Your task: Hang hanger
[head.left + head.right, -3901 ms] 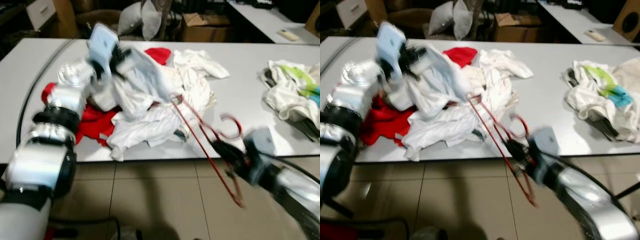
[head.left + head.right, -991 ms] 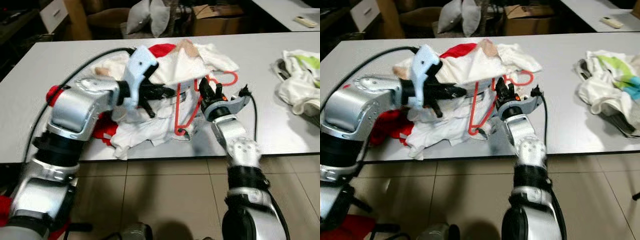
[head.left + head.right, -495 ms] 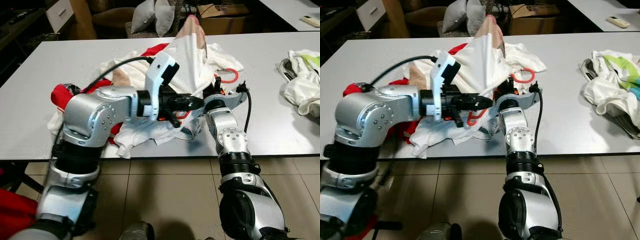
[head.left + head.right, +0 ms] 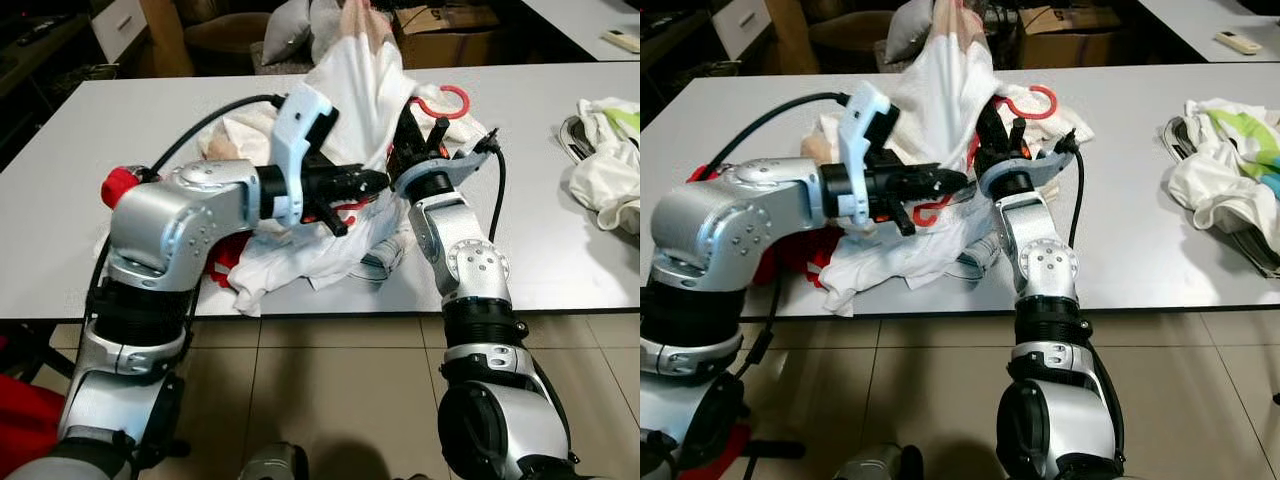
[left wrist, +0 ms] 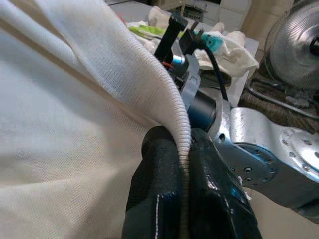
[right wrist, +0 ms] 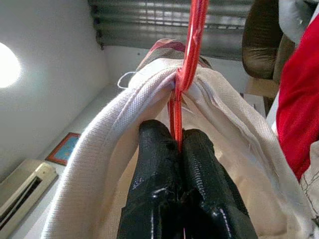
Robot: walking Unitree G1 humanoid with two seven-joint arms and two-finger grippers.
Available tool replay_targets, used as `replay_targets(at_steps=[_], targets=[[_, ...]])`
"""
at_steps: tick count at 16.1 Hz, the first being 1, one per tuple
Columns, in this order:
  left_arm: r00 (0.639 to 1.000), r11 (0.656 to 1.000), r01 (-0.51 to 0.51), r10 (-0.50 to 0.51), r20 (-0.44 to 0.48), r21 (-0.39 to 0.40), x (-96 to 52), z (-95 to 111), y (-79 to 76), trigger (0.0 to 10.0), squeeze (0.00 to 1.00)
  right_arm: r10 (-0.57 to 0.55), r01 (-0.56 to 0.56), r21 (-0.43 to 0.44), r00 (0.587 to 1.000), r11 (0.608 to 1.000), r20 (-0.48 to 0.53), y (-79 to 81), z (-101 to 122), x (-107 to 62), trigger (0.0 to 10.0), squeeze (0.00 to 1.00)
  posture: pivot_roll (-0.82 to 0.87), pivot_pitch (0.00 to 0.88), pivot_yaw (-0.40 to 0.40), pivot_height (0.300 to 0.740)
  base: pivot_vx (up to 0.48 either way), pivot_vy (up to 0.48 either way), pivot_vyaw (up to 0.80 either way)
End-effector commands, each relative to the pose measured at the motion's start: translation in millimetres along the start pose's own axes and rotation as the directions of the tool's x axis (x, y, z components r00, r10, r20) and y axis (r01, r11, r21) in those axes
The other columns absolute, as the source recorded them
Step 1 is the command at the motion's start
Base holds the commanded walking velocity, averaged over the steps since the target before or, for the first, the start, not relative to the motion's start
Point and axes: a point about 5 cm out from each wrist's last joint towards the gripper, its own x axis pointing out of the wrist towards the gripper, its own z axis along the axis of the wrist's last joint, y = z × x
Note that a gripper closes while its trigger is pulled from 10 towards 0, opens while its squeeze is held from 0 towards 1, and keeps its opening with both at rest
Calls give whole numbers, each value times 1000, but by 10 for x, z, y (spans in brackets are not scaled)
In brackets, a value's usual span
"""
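While both arms worked over the heap: scene logged at the grey worktop (image 4: 560, 250), laundry piled mid-surface.

Hanger: thin red plastic clothes hanger (image 4: 1025, 101), hook showing above the pile, one end of its frame hanging down outside, the other reaching up inside a cream-white knit garment (image 4: 365, 95) lifted clear of the heap.

Right gripper (image 6: 175, 149): fingers pressed together on the hanger's red wire just below the garment's neck opening, seen in the right wrist view; arm reaching up from the worktop edge.

Left gripper (image 5: 183, 164): clamped tight on the garment's ribbed hem or collar edge, fabric squeezed between the two black fingers; it sat just beside the right wrist.

Other items: red cloth (image 4: 120, 185) under the left arm; a second heap of white, green and blue clothes (image 4: 1230, 160) well apart on the right of the worktop.

Handling, judged: hanger light, fairly stiff but springy, smooth enough to slip or twist in a pinch; best held near the neck below the hook. Garment soft, limp, stretchy; the ribbed edge gives the firmest purchase.

Risk, judged: knit could snag on the hanger's shoulder ends.
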Motion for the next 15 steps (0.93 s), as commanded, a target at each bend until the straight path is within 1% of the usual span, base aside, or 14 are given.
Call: replay_targets(at_steps=[1,3,4,5,6,8,9,10,11,12,14,15], targets=[[998,998,57,-57,14,-18,20,36,-80,1647,0,19,-5,195,997,981,-69,65,-652,84,10000,0,132,46,66,740,0,0,0],[990,989,132,-128,65,-66,134,96,-214,1569,0,-13,28,164,996,986,-94,74,-750,189,10000,0,136,47,52,740,0,0,0],[987,987,145,-140,72,-68,160,112,-241,1569,0,-22,37,154,995,987,-102,69,-774,199,10000,0,137,47,50,740,0,0,0],[980,980,180,-172,95,-88,210,158,-299,1608,0,-53,67,131,993,989,-104,39,-810,210,10000,0,139,46,47,740,0,0,0],[974,972,207,-195,114,-107,236,192,-337,1608,0,-74,87,126,992,988,-101,15,-827,211,10000,0,140,46,42,740,0,0,0],[965,958,247,-230,127,-143,261,232,-389,1686,0,-91,102,144,993,984,-81,-13,-819,206,10000,0,138,45,45,740,0,0,0],[969,962,239,-226,103,-132,257,212,-384,1882,0,-86,96,166,994,982,-64,-8,-788,214,10000,0,135,45,51,740,0,0,0],[981,975,186,-178,74,-122,241,160,-310,1765,0,-69,77,181,996,980,-51,20,-748,223,10000,0,131,45,57,740,0,0,0],[988,980,152,-146,55,-128,215,127,-251,1137,0,-69,74,184,997,980,-33,27,-708,231,10000,0,128,46,60,740,0,0,0],[990,983,137,-134,32,-119,187,105,-228,980,0,-78,80,188,997,979,-18,16,-677,240,10000,0,130,46,60,740,0,0,0],[994,990,109,-110,-4,-91,148,58,-193,1216,0,-82,81,193,997,978,-5,19,-647,256,10000,0,134,44,57,740,0,0,0],[996,993,84,-86,-17,-87,117,40,-155,1098,0,-78,76,201,997,977,4,37,-633,269,10000,0,133,44,55,740,0,0,0]])
